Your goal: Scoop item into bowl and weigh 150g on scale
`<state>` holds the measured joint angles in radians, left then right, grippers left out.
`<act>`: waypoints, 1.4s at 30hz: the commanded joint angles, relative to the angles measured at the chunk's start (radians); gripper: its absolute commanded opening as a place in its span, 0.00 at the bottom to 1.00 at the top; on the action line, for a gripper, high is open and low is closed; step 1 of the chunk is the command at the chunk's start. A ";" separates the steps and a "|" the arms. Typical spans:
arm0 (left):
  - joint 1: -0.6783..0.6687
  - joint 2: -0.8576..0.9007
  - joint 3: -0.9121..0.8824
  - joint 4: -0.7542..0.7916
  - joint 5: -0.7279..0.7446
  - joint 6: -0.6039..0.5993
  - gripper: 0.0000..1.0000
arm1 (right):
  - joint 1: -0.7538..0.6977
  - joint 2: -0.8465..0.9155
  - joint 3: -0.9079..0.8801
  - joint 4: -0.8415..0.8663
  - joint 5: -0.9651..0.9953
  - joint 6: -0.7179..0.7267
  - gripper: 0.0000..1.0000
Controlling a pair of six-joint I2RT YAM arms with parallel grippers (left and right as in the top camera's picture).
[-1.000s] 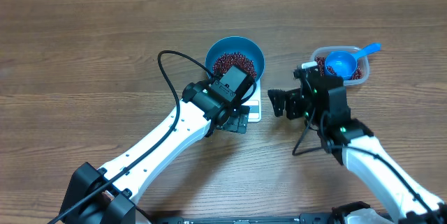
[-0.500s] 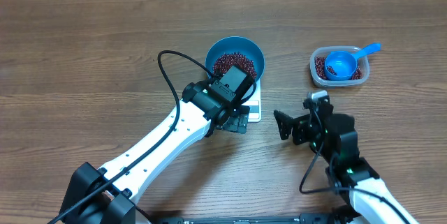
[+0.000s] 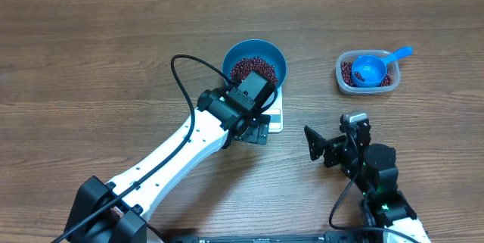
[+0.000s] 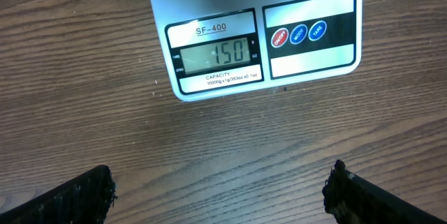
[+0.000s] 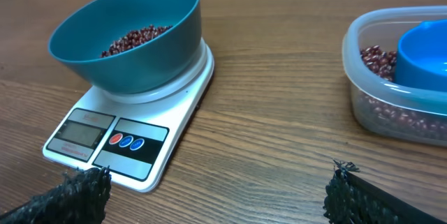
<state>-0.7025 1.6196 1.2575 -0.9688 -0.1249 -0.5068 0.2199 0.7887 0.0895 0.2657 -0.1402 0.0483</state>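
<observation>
- Grippers first: my left gripper (image 4: 220,182) hovers over the wood table (image 3: 91,38) just in front of the scale, jaws spread wide and holding nothing; my right gripper (image 5: 220,181) is equally wide and bare, well apart from everything.
- Bowl (image 5: 140,56) sits on the scale (image 4: 311,55), with the beans (image 3: 253,67) heaped inside it.
- Tub (image 3: 340,73) stands off to the right, the scoop (image 3: 369,69) lying in it on the leftover beans.
- Display (image 4: 215,54) reads 150.
- I judge the weighing step met, with no scooping left to do.
- My next move calls only for keeping both arms clear of the bowl and scale, so the reading is not disturbed.
</observation>
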 commanded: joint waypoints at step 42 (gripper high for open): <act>0.002 -0.016 0.017 0.001 -0.013 -0.018 0.99 | -0.115 -0.684 -0.082 -0.336 0.017 -0.004 1.00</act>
<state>-0.7025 1.6196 1.2575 -0.9688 -0.1249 -0.5068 0.1108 0.1680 0.0185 -0.0742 -0.1303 0.0483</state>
